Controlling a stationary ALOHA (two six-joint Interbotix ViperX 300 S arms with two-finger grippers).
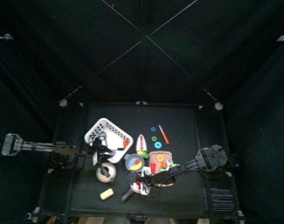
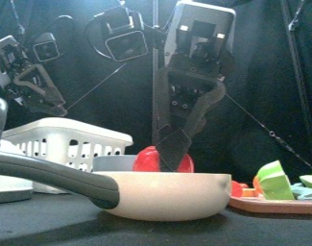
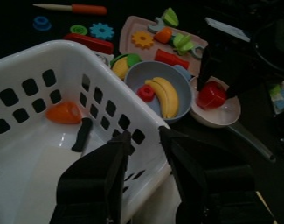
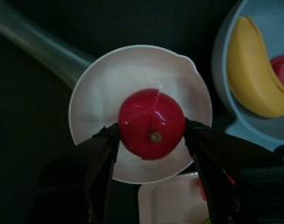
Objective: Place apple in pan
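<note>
A red apple (image 4: 152,125) sits between my right gripper's (image 4: 154,131) two jaws, which are shut on it, just over the bowl of the white pan (image 4: 103,87). In the front view the apple (image 2: 153,159) shows behind the pan's rim (image 2: 171,197), with the right gripper (image 2: 178,146) coming down onto it. The pan's dark handle (image 2: 49,176) points left. The left wrist view shows apple and pan (image 3: 214,94) beyond the basket. My left gripper (image 3: 148,150) is open and empty over the white basket (image 3: 39,79).
The basket (image 2: 62,142) holds an orange piece (image 3: 65,112) and a dark piece. A blue bowl with a banana (image 4: 263,61) lies right beside the pan. A tray of toy food (image 2: 280,183) stands at the right. A silver object (image 2: 2,183) is at the far left.
</note>
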